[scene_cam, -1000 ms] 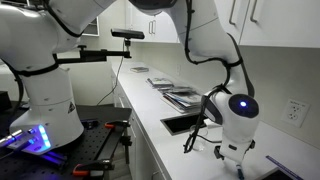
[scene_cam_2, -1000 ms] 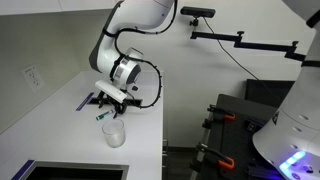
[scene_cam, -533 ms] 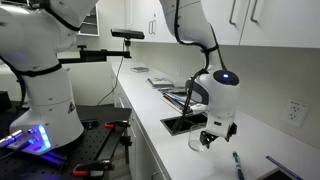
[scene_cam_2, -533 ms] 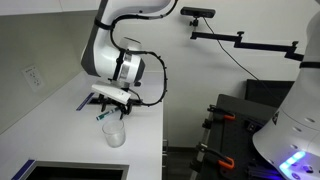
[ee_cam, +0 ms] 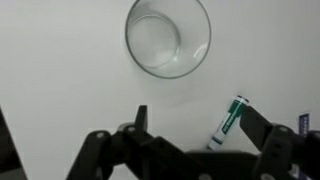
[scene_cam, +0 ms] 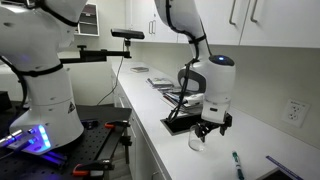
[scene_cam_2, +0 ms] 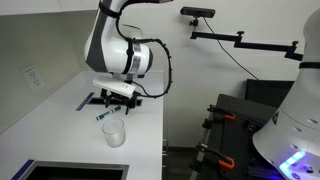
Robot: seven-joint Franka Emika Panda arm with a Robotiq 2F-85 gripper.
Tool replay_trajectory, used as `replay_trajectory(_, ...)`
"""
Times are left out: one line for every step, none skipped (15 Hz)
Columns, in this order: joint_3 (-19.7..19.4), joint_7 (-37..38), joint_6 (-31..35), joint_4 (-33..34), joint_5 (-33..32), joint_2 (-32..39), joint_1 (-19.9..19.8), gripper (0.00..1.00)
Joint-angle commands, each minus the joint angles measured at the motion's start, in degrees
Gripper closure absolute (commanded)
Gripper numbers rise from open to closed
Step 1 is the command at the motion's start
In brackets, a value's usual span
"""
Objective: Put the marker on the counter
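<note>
The marker [ee_cam: 227, 122], a slim stick with a green and white label, lies flat on the white counter [ee_cam: 60, 70]. It also shows in both exterior views [scene_cam: 237, 165] [scene_cam_2: 104, 116]. My gripper [ee_cam: 200, 125] is open and empty and hangs above the counter. In the wrist view the marker sits just inside its right finger, below it. In the first exterior view the gripper [scene_cam: 210, 127] [scene_cam_2: 118, 102] hovers over the small clear cup [scene_cam: 197, 142] [scene_cam_2: 114, 132], apart from the marker. The cup [ee_cam: 168, 35] stands upright and empty.
A dark rectangular recess [scene_cam: 184, 122] [scene_cam_2: 70, 172] is cut into the counter beside the cup. A thin purple-blue strip [scene_cam: 282, 166] lies past the marker. Flat papers [scene_cam: 175, 92] lie farther along the counter. The wall runs close behind.
My gripper has risen from the counter and moved away from the marker toward the cup and recess. The marker stays lying on the counter.
</note>
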Motion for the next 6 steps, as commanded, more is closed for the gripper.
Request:
replay_trajectory(-2.50,6.16,-0.83,-2.94,-6.20,-2.75,2.22,0.00)
replay_trajectory(-2.64,7.09,-1.05,-3.22,-7.73,-3.15,2.34,0.00)
replay_trajectory(-2.76,7.82,-0.81,-3.58,-9.30,-3.46,2.57,0.00)
replay_trajectory(-2.99,8.86,-0.32,-4.07,-10.82,-3.86,2.99,0.00)
replay_trajectory(-3.10,9.96,0.19,-4.45,-12.19,-4.15,3.28,0.00)
replay_trajectory(-2.67,9.93,2.18,-5.25,-13.46,-4.62,3.35,0.00)
